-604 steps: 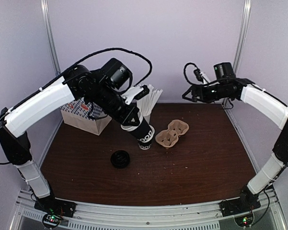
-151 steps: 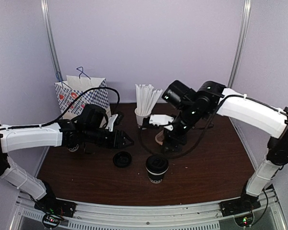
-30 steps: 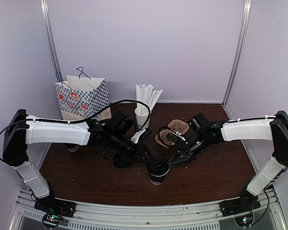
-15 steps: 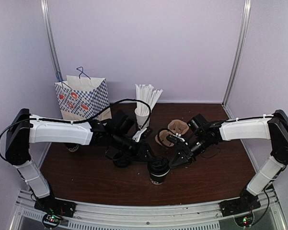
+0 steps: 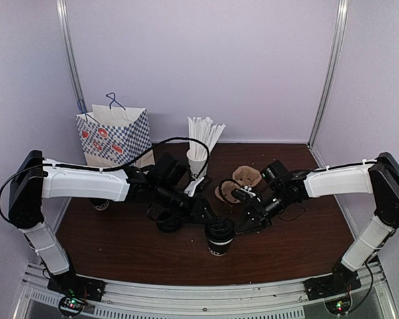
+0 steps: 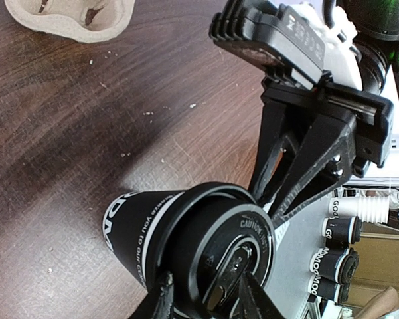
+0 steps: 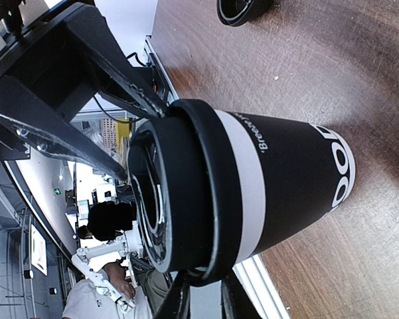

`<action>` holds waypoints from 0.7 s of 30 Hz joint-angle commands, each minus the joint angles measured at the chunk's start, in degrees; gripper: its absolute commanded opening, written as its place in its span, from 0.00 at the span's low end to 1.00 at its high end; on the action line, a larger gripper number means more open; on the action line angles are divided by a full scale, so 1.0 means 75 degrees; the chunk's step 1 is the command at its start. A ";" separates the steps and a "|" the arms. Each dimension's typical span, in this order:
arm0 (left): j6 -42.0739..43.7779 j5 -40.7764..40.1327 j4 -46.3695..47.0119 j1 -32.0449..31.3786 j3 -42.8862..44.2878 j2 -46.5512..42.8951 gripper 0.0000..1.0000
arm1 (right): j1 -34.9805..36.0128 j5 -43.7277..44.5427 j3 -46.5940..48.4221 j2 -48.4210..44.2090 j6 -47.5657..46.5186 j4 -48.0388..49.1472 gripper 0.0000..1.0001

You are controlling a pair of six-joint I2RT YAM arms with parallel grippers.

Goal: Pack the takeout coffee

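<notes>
**Black lidded cup upright, both grippers at its lid**

Landmark: the pulp cup carrier [image 5: 238, 185] near the middle of the wooden table [image 5: 299, 246].

1. The takeout coffee [image 5: 220, 236] stands upright on the table, on the arm-base side of the carrier and apart from it. Its black lid is on and the white lettering shows on its side.
2. The left gripper [image 6: 206, 296] reaches the cup from the carrier's left. Its fingers [image 6: 162, 297] sit apart, with part of the lid between them. Whether they press on the lid cannot be told.
3. The right gripper [image 7: 203, 297] reaches the cup from the near side of the carrier. Its jaws are narrow, and the tips are at the lid's rim, still apart. The left wrist view shows its two fingers at that rim.
4. A loose black lid [image 5: 167, 221] lies on the table left of the carrier, on its near side.
5. The cup of straws [image 5: 198, 150] stands beyond the carrier, to its left.
6. The checked gift bag [image 5: 114, 136] stands well to the carrier's left, at the table's back.
</notes>
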 commanded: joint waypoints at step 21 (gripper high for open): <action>-0.0137 -0.0296 -0.0797 -0.0386 -0.1183 0.0873 0.34 | 0.0160 0.3619 0.0179 0.0878 -0.1709 -0.1255 0.20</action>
